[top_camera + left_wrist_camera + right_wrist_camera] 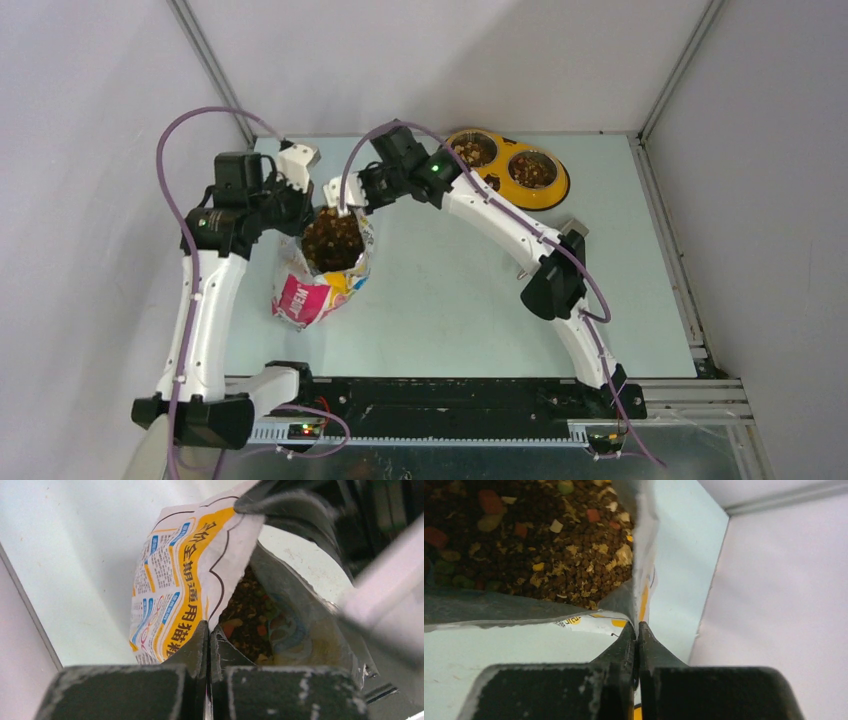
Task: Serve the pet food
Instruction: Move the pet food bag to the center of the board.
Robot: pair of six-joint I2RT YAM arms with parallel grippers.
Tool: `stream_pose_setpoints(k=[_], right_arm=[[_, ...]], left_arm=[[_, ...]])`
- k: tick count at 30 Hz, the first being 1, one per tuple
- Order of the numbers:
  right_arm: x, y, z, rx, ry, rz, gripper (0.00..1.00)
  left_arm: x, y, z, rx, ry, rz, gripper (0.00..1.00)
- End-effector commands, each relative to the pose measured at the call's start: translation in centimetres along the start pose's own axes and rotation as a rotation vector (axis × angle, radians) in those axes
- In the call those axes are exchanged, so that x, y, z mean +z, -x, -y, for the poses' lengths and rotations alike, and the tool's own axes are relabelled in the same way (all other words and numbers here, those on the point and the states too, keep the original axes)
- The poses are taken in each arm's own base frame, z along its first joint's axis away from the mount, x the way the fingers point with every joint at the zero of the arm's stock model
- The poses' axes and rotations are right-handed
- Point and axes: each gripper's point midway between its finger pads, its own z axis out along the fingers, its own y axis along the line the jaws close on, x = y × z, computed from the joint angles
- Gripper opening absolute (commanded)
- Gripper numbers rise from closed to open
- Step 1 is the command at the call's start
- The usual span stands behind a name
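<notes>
The glossy white-orange-pink pet food bag [318, 288] stands open left of the table's middle. Brown and tan kibble [333, 240] fills its mouth and shows in the right wrist view [549, 555] and the left wrist view [247, 615]. My left gripper [296, 212] is shut on the bag's left rim [200, 570], its jaws pinched on the edge. My right gripper [348, 196] is shut on the bag's far rim [644, 580]. The two grippers hold the mouth spread wide.
A yellow oval double-bowl feeder [510, 168] sits at the back right, with kibble in both metal bowls. A grey metal scoop [570, 232] lies right of centre, partly behind my right arm. White walls enclose the table on three sides.
</notes>
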Motion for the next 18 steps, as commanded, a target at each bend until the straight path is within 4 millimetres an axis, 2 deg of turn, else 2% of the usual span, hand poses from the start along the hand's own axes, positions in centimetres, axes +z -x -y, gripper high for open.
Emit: stream_pose_setpoints(k=[1, 3, 4, 5, 6, 7, 8, 9, 10, 11, 12, 13, 14, 15, 16, 17, 18], right_arm=[[-11.3, -2.0, 11.6, 0.245, -0.472, -0.023, 0.0], [-14.6, -5.6, 12.7, 0.36, -0.549, -0.078, 0.0], [-15.5, -6.6, 12.8, 0.42, -0.573, -0.087, 0.0], [-17.5, -8.3, 13.1, 0.461, -0.613, -0.125, 0.0], [-19.0, -8.7, 13.1, 0.515, -0.64, -0.127, 0.0], [-20.8, -10.5, 13.2, 0.556, -0.676, -0.158, 0.0], [-22.5, -10.3, 13.1, 0.589, -0.7, -0.158, 0.0], [-23.9, -11.9, 12.7, 0.623, -0.72, -0.188, 0.0], [-26.2, -11.1, 12.9, 0.631, -0.763, -0.175, 0.0], [-26.8, -12.9, 11.8, 0.664, -0.768, -0.219, 0.0], [-28.0, -12.9, 11.1, 0.664, -0.792, -0.233, 0.0], [-29.2, -13.6, 10.7, 0.67, -0.823, -0.262, 0.0], [-30.6, -13.7, 10.0, 0.675, -0.855, -0.284, 0.0], [-31.4, -13.8, 9.6, 0.683, -0.87, -0.293, 0.0], [-32.2, -13.9, 8.7, 0.711, -0.881, -0.301, 0.0], [-32.9, -13.5, 8.2, 0.737, -0.896, -0.295, 0.0], [-32.9, -14.2, 7.3, 0.763, -0.896, -0.317, 0.0]], left_arm=[[0.8, 2.6, 1.6, 0.085, -0.058, 0.021, 0.0], [1.8, 3.3, 1.9, 0.114, -0.065, 0.003, 0.0], [2.3, 3.9, 1.9, 0.12, -0.064, -0.005, 0.0], [2.7, 4.2, 2.2, 0.129, -0.075, -0.009, 0.0], [3.2, 5.1, 2.1, 0.131, -0.076, -0.006, 0.0], [3.4, 6.4, 2.1, 0.137, -0.078, 0.009, 0.0], [3.5, 7.1, 2.1, 0.135, -0.078, 0.019, 0.0], [3.4, 8.8, 2.0, 0.14, -0.076, 0.049, 0.0], [3.2, 9.4, 2.0, 0.139, -0.078, 0.056, 0.0], [2.8, 11.0, 1.9, 0.145, -0.078, 0.089, 0.04], [2.5, 11.5, 2.0, 0.146, -0.083, 0.091, 0.1], [2.0, 12.3, 2.2, 0.15, -0.091, 0.106, 0.34], [1.6, 12.6, 2.4, 0.152, -0.097, 0.116, 0.47], [0.9, 13.0, 2.7, 0.157, -0.105, 0.138, 0.69], [0.6, 12.9, 2.8, 0.16, -0.107, 0.15, 0.78], [0.0, 12.5, 3.1, 0.169, -0.109, 0.172, 0.93], [-1.4, 12.5, 3.5, 0.182, -0.109, 0.21, 0.97]])
